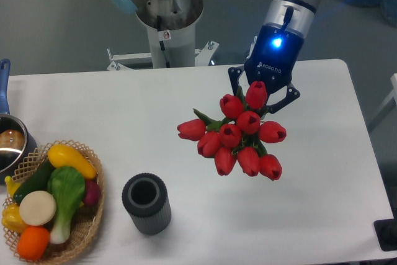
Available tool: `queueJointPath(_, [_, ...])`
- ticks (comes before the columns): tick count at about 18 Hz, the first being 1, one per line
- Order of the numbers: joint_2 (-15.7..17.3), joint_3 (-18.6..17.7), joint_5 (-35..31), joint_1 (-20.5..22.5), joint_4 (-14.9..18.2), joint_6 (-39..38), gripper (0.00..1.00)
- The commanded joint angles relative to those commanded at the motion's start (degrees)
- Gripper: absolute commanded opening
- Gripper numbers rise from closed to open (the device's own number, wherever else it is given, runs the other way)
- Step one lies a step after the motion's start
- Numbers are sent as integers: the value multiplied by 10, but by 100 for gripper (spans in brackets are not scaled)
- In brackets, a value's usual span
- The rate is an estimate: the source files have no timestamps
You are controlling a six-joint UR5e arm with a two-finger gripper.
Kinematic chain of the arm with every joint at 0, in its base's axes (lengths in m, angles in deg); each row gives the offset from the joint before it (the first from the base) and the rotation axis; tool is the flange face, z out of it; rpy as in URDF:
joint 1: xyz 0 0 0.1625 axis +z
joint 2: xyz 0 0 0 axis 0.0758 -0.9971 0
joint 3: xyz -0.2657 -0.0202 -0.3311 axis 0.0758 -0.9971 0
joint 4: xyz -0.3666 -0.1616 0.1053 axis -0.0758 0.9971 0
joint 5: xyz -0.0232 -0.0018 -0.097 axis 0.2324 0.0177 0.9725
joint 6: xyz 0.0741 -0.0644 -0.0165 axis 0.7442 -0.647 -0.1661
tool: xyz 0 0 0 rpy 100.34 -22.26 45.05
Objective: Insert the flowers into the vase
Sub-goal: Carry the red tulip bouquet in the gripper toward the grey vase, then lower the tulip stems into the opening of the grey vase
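- Camera view is showing the gripper [263, 100] clamping the flowers [239, 134], glossy red tulip heads hanging above the table [335, 172], right of centre.
- Insertion is not yet happening: the vase [147, 203], a ribbed dark cylinder, is standing empty at seven o'clock from the bunch, well apart.

Bare white tabletop [322, 215] lay open between the small dark grey ribbed cylinder vase [147, 203] and the bunch of red tulips with green leaves [240, 136], which were well apart. The vase's round mouth stood uncovered. Left of the vase, a wicker basket of colourful vegetables [53, 209] crowded that side, near a metal pot with a blue handle [8, 138].
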Motion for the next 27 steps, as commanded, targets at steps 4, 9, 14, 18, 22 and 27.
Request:
queueJointPath(4, [-4, 3, 19, -4, 0, 1, 16])
queueJointPath(9, [-8, 4, 58, -8, -1, 2, 16])
queueJointPath(14, [-23, 4, 124, -19, -5, 10, 16])
queueJointPath(18, [-39, -3, 187, -37, -5, 77, 16])
queueJointPath(22, [-54, -6, 255, -49, -5, 105, 16])
queueJointPath(27, [-65, -28, 355, -49, -4, 120, 16])
